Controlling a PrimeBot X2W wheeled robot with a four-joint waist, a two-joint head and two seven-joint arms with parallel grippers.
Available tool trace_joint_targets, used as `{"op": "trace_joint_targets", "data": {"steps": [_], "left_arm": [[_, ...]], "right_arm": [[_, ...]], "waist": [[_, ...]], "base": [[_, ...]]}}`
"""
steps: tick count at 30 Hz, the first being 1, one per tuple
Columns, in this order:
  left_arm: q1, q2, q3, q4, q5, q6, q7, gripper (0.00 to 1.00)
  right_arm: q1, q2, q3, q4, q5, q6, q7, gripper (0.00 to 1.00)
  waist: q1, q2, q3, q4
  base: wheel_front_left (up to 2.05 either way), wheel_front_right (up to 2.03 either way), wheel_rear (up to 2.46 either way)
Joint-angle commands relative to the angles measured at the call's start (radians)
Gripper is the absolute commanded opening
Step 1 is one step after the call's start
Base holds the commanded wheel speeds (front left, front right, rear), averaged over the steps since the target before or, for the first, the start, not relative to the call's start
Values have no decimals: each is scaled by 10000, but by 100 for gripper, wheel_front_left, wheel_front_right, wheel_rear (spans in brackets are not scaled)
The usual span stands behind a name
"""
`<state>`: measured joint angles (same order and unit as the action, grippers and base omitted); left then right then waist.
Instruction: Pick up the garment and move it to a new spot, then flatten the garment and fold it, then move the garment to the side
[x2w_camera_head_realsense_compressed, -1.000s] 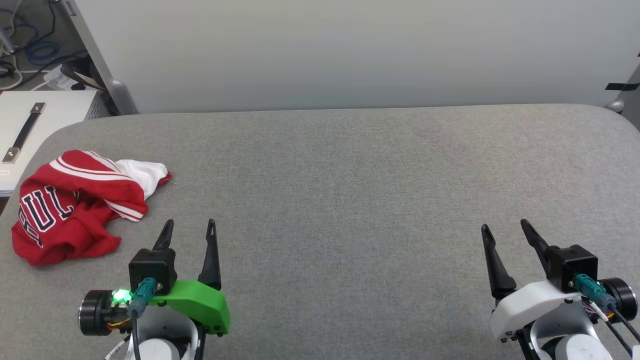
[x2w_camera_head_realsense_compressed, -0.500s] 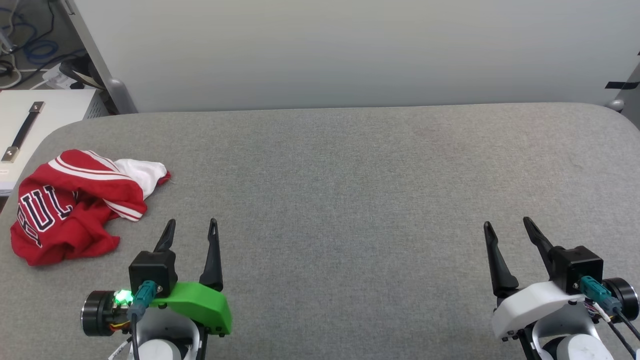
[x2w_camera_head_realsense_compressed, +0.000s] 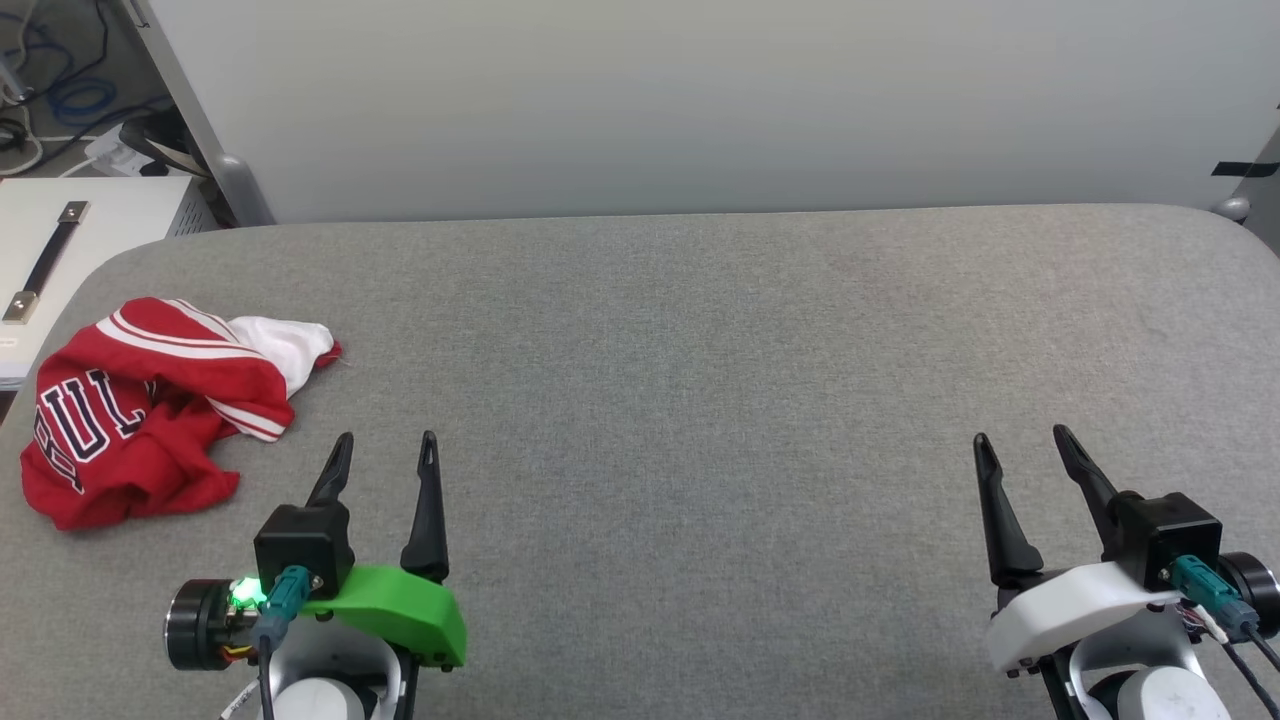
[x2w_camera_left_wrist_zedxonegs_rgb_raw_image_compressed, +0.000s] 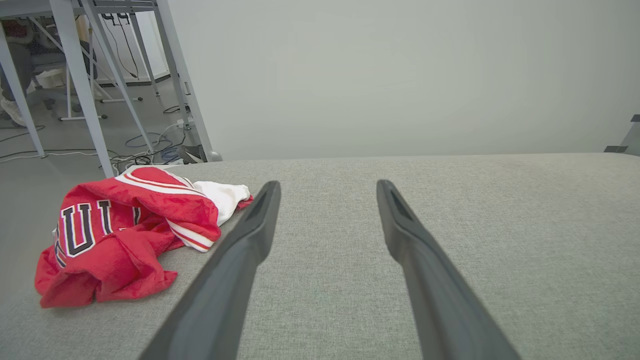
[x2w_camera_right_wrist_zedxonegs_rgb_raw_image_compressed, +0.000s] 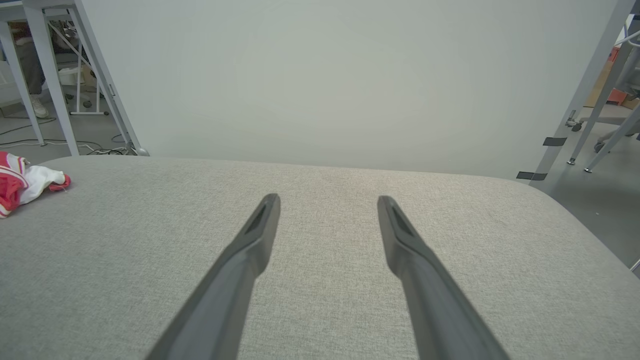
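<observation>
1. Head view: one garment (x2w_camera_head_realsense_compressed: 150, 410) is noted, crumpled, at the tabletop's (x2w_camera_head_realsense_compressed: 700, 330) left edge. Two grippers are counted at the near edge: left gripper (x2w_camera_head_realsense_compressed: 386, 437) and right gripper (x2w_camera_head_realsense_compressed: 1020, 434), jaws spread, nothing held. Compared with a second ago, both are set slightly farther forward; the garment is unmoved.
2. Left wrist view: the garment is seen left of the fingers, untouched.
3. Right wrist view: bare surface is left open through to the rounded right corner.

red-and-white striped garment (x2w_camera_head_realsense_compressed: 150, 400), grey table (x2w_camera_head_realsense_compressed: 700, 350)
</observation>
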<state>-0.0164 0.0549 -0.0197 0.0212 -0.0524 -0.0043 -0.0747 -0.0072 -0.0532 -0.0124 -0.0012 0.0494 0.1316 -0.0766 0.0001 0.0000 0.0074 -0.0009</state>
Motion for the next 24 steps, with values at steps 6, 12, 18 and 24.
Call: {"op": "trace_joint_targets", "data": {"steps": [6,12,18,24], "left_arm": [[98,-18,-44,-13,-137,-36,-219,100],[135,-20,-122,190,-202,-68,-347,100],[128,-22,-176,302,-289,-89,-471,100],[160,-24,-234,374,-373,-98,-599,100]], "right_arm": [[-18,11,-37,-100,172,-3,-222,100],[0,13,-11,8,201,-4,-349,100],[-16,14,-56,51,238,-4,-471,100],[0,16,-86,91,261,-5,-598,100]], "waist": [[0,0,-2,-2],[0,0,-8,-6],[0,0,-9,0],[0,0,-31,11]], "base": [[0,0,0],[0,0,0],[0,0,0],[0,0,0]]}}
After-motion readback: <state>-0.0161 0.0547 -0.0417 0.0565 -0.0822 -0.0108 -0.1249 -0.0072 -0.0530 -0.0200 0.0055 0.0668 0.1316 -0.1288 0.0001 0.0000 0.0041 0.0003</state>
